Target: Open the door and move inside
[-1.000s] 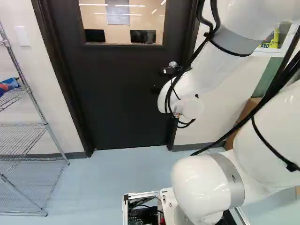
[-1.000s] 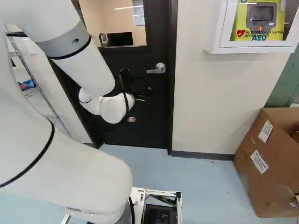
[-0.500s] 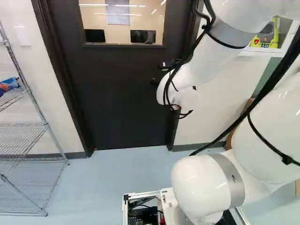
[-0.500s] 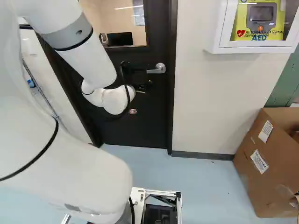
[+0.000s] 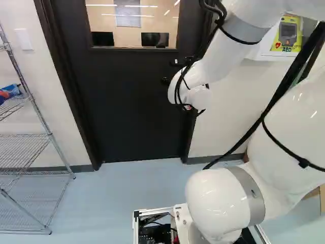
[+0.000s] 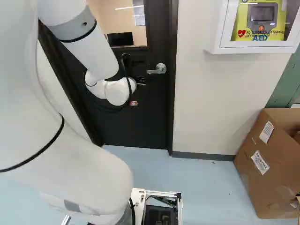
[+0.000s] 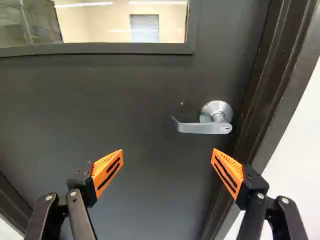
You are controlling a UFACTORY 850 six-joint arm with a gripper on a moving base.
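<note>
Door [image 5: 127, 112] stands closed at twelve o'clock, straight ahead of the gripper [image 5: 168, 71], whose fingers [image 7: 108, 171] are spread wide. Its handle [image 7: 205, 128] (a silvery lever, lying roughly level) sits at one o'clock from the gripper, apart from both fingers. In the right base view, a box [image 6: 260, 187] stands at four o'clock.
</note>
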